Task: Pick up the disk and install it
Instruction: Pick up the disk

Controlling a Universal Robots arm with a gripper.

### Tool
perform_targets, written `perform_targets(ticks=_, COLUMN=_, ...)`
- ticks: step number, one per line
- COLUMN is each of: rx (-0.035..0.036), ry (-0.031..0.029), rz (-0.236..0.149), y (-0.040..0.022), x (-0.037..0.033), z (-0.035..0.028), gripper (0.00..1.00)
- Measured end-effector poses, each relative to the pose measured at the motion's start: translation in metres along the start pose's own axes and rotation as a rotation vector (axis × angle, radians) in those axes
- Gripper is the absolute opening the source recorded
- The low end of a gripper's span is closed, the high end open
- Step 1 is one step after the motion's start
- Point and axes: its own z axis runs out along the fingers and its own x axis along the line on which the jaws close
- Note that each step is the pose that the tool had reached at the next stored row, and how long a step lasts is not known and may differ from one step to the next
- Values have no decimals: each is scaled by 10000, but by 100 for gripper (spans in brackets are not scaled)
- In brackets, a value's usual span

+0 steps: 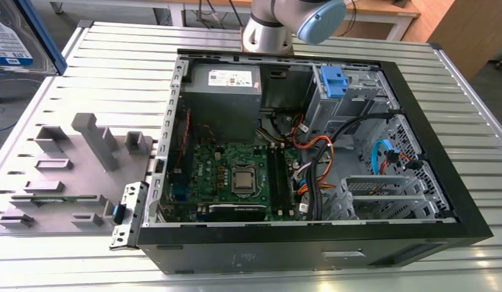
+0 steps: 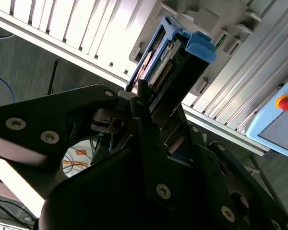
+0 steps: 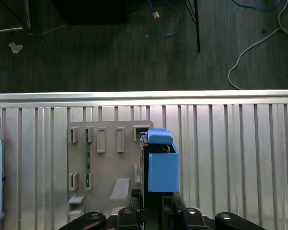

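Plainly, the disk [image 2: 169, 57] sits between the jaws of the gripper [image 2: 149, 96]. They are clenched on its near end, so most of it stands out beyond the black fingers [image 2: 143, 115].

In the exterior view the disk hangs in the air at the top left corner, above the slatted aluminium table [image 1: 121, 55] and well apart from the open computer case [image 1: 445, 182]. Between the two lies a grey fixture plate [image 1: 72, 176] with upright blocks and slots.

Inside the case, from the exterior view's left, come the grey power-supply box [image 1: 222, 91] with the green motherboard [image 1: 234, 176] nearer the camera. To their right is the metal drive cage [image 1: 360, 100] with a small blue latch [image 1: 335, 82]. Black and orange cables [image 1: 316, 152] run across the case floor beside the cage. The arm [image 1: 275, 27] rises behind the case.

The disk is a flat silver drive with a white-and-blue label. A blue plastic carrier frame runs round its edges and ends in a blue tab at the far end.
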Motion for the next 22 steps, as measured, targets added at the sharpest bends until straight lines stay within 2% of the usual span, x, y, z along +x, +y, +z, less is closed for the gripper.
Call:
perform_targets(ticks=3, rx=0, ry=0, rz=0, y=1, x=-1, z=-45, gripper=35)
perform_targets(ticks=11, rx=2, ry=-1, rz=0, y=0, x=-2, z=-51, gripper=35)
perform_targets(ticks=22, rx=0, ry=0, rz=0, y=-85, x=-5, z=-54, gripper=35)
